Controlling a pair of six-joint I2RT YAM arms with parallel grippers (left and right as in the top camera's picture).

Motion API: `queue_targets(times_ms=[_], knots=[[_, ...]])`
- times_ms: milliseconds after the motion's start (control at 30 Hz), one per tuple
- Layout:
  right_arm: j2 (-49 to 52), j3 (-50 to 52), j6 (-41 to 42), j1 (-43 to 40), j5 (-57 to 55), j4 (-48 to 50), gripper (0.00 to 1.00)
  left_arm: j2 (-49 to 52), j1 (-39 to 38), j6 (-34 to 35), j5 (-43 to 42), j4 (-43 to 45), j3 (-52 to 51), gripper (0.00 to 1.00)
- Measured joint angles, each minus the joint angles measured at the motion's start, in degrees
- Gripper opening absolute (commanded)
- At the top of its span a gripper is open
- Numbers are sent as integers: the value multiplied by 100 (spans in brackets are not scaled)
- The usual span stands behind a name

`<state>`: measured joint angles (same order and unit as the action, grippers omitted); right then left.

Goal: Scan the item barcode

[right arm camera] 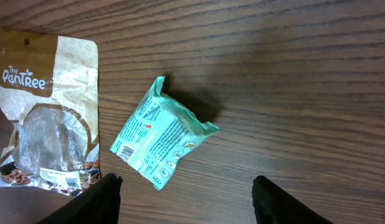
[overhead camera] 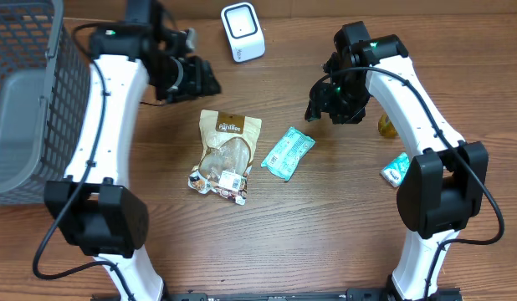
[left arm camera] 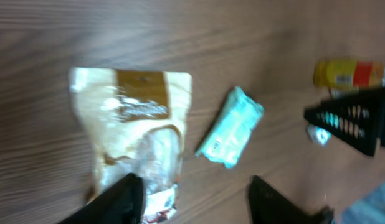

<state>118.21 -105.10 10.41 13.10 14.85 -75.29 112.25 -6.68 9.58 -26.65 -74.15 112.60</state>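
A white barcode scanner (overhead camera: 243, 32) stands at the back of the table. A tan snack pouch (overhead camera: 226, 155) (left arm camera: 133, 130) (right arm camera: 46, 106) and a teal packet (overhead camera: 288, 153) (left arm camera: 233, 127) (right arm camera: 158, 134) lie flat mid-table, the packet's barcode facing up. My left gripper (overhead camera: 204, 79) (left arm camera: 195, 193) hovers behind the pouch, open and holding nothing. Above and to the right of the packet, my right gripper (overhead camera: 321, 109) (right arm camera: 186, 199) is open too, its fingers (right arm camera: 99, 199) apart with bare wood between them.
A grey wire basket (overhead camera: 24, 100) fills the left edge. A yellow bottle (overhead camera: 386, 125) (left arm camera: 345, 73) and a second teal packet (overhead camera: 396, 170) lie at the right, close to the right arm.
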Motion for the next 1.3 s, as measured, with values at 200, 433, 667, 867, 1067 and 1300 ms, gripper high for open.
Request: queue_targets(times_ms=[200, 433, 667, 867, 1067, 1300], knots=[[0, 0, -101, 0, -4, 28, 68, 0, -822, 466, 551, 0, -7, 19], [0, 0, -173, 0, -4, 68, 70, 0, -1622, 1239, 1318, 26, -13, 15], [0, 0, -393, 2, -4, 31, 70, 2, -2273, 1867, 2013, 94, -50, 4], [0, 184, -448, 0, -4, 249, 70, 146, -2474, 2074, 2181, 42, -50, 4], [0, 584, -468, 0, 13, 575, 70, 745, -2474, 2166, 1930, 22, -52, 4], [0, 911, -468, 0, 129, 984, 70, 1458, -2474, 2157, 1482, 28, -57, 4]])
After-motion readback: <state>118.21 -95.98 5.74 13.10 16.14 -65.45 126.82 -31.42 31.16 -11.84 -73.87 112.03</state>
